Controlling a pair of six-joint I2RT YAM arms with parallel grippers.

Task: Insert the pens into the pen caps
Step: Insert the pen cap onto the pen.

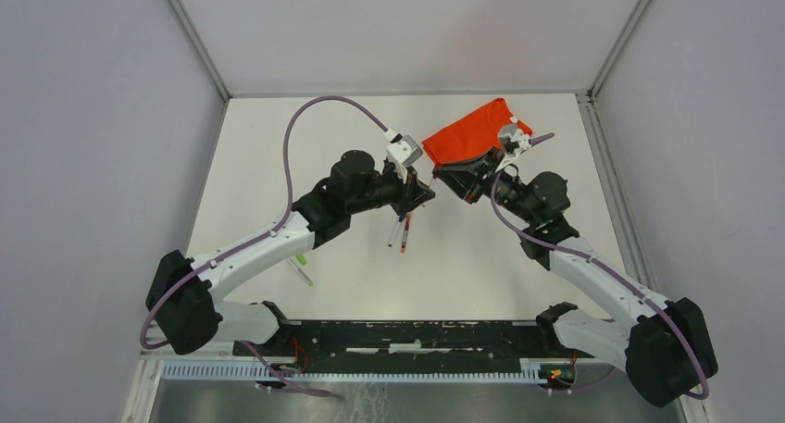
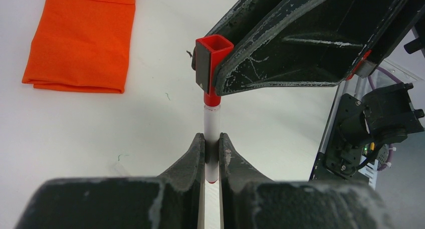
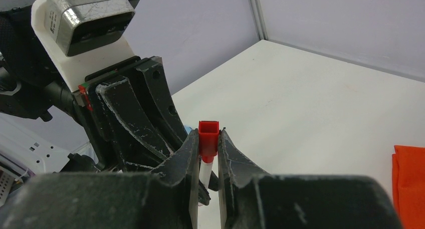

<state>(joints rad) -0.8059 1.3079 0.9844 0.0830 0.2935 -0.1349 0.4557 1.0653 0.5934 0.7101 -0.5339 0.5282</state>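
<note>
**Q:** Okay, left gripper (image 2: 211, 141). State?

**A:** My left jaws are clamped tight on the white barrel of the red pen (image 2: 211, 120), low down near its tail end.

**Q:** Right gripper (image 3: 208, 145)?

**A:** Those jaws are closed on the red cap (image 3: 208, 134), pinching its two flat sides. The cap's black clip side shows in my left wrist view.

**Q:** Which way does the pen point?

**A:** Its long axis runs straight out from my left jaws toward my right ones. The red-collared tip leads and sits right at the cap's mouth, so pen and cap are in one line. I can't tell whether the tip is fully seated.

**Q:** Where over the desk (image 1: 518, 284)?

**A:** Held up off the surface, around the middle and nearer the far edge. My two grippers meet nose to nose there.

**Q:** Anything else?

**A:** The orange shirt (image 1: 472, 131) lies folded by the far edge, toward the far right corner, just beyond my right gripper. Two loose pens (image 1: 402, 232) lie side by side on the desk below my left gripper, axes running roughly far edge to near edge. A green pen (image 1: 301, 271) lies slanted beside my left arm, toward the near left corner.
</note>
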